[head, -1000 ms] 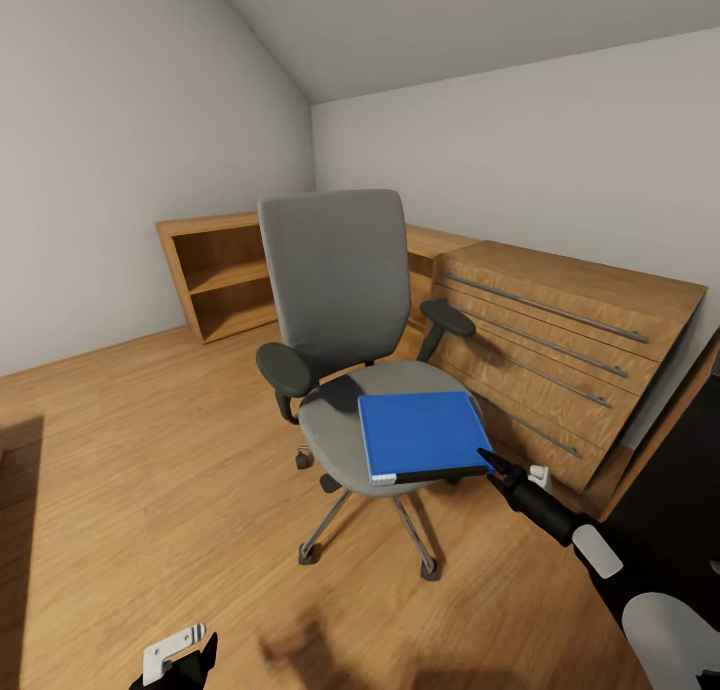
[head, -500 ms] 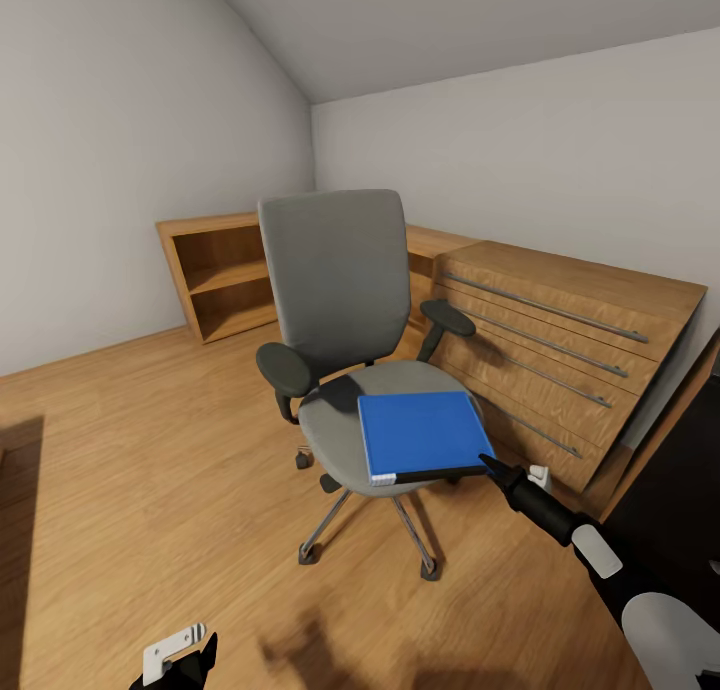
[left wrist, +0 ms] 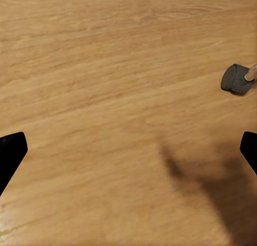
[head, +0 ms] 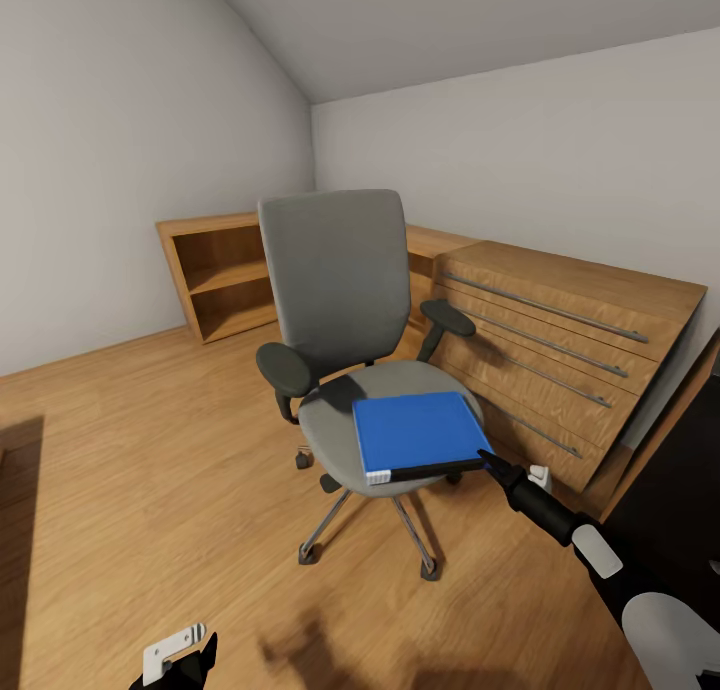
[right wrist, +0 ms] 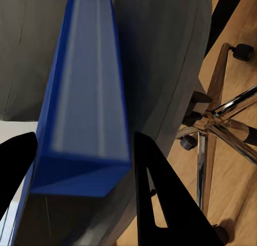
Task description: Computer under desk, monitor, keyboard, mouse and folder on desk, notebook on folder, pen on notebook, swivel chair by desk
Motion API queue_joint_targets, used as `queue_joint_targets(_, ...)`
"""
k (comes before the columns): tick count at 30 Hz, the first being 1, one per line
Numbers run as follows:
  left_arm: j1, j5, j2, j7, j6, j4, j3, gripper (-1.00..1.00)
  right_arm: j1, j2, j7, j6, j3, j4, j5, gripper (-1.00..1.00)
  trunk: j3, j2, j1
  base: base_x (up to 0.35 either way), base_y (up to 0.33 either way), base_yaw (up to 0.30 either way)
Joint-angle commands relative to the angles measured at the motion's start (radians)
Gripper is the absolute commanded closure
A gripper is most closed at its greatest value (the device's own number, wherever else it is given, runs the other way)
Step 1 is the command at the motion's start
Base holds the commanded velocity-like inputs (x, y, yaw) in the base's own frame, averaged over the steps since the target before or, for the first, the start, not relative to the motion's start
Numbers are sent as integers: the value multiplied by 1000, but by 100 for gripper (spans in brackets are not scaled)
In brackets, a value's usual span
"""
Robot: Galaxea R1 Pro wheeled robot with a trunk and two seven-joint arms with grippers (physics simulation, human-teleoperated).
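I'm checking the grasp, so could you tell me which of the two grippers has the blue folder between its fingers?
The right gripper: its two dark fingers straddle the corner of the folder on the swivel chair. The left gripper hangs open over bare wooden floor.

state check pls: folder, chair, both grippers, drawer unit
folder: flat on the chair seat, near corner between the right gripper's fingers, not lifted.
swivel chair: upright on the wooden floor, beside the drawer unit.
right gripper: open, fingers either side of the folder's corner.
left gripper: open, empty, over bare floor.
wooden drawer unit: drawers closed.
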Motion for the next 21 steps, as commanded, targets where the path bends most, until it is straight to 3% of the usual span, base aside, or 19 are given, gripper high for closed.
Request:
queue_joint_targets(1,-1,8,-1,-8,-1,0,4,-100,0,0,1,8,-1,1,-5,100,-1,0,0,0,0,0)
queue_joint_targets(13,-1,8,-1,-8,-1,0,4,-100,0,0,1,8,-1,1,-5,100,-1,0,0,0,0,0)
queue_joint_targets(21,-1,8,-1,-8,-1,0,3,-100,0,0,2,8,-1,0,-5,100,24,56,-31,0,0,0)
